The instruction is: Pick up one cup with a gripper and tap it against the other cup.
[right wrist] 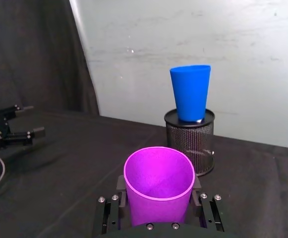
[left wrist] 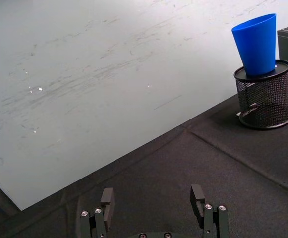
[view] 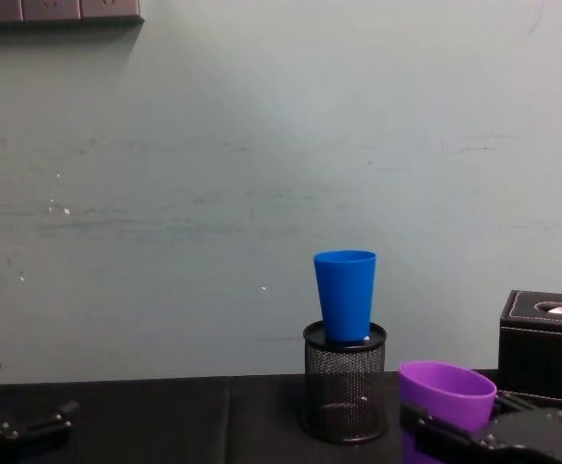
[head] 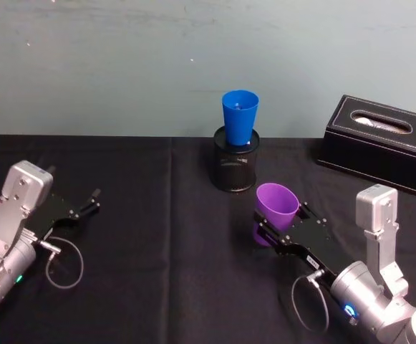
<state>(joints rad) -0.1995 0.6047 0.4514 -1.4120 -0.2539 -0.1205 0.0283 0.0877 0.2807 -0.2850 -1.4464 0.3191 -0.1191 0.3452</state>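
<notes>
Purple plastic tapered cup (head: 276, 203), clenched in the right pincer (head: 282, 216), sits low before the bright blue plastic cup (head: 239, 118) perched atop a black mesh holder (head: 235, 169), soon to be set down; left pincer (head: 92, 202) idles released.

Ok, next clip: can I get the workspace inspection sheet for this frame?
Surface: black tablecloth, one seam.
Job's things: purple cup tilted in the right gripper; blue cup upright on the black mesh pen holder, apart from the purple one.
Clutter: black tissue box, back right.
Grippers: right gripper shut on purple cup; left gripper open, idle at left.
Cables: a loop at the left wrist, another at the right.
Surroundings: pale scuffed wall.
</notes>
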